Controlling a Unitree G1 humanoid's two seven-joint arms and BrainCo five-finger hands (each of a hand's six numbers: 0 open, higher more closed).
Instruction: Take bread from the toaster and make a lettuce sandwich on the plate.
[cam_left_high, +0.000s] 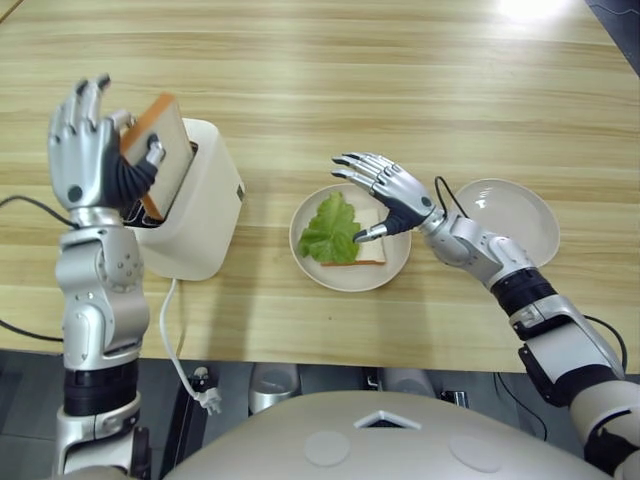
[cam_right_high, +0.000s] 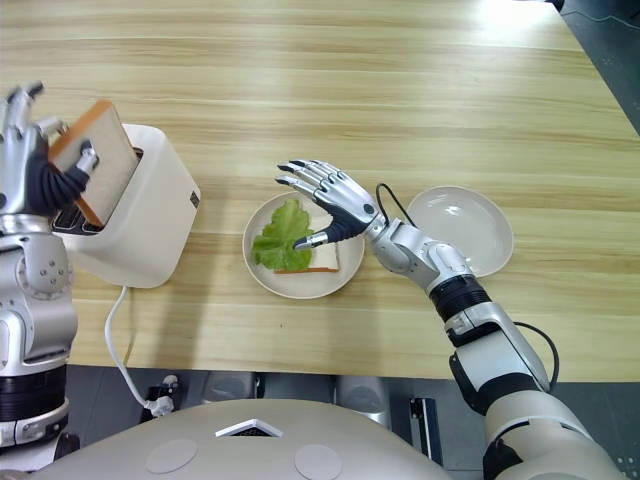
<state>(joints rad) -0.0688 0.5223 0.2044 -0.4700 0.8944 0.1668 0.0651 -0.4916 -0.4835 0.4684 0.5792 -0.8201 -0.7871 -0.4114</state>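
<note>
A white toaster (cam_left_high: 205, 205) stands at the left of the wooden table. My left hand (cam_left_high: 85, 140) is just above it, closing on a slice of bread (cam_left_high: 165, 150) that is tilted and lifted out of the slot. On a beige plate (cam_left_high: 385, 275) in the middle lies another bread slice (cam_left_high: 368, 245) with a green lettuce leaf (cam_left_high: 330, 230) on top. My right hand (cam_left_high: 385, 190) hovers open over the plate's right edge, fingers spread, thumb tip close to the lettuce.
An empty white bowl (cam_left_high: 510, 215) sits right of the plate, partly behind my right forearm. The toaster's cord (cam_left_high: 175, 345) hangs over the table's front edge. The far half of the table (cam_left_high: 350, 70) is bare wood.
</note>
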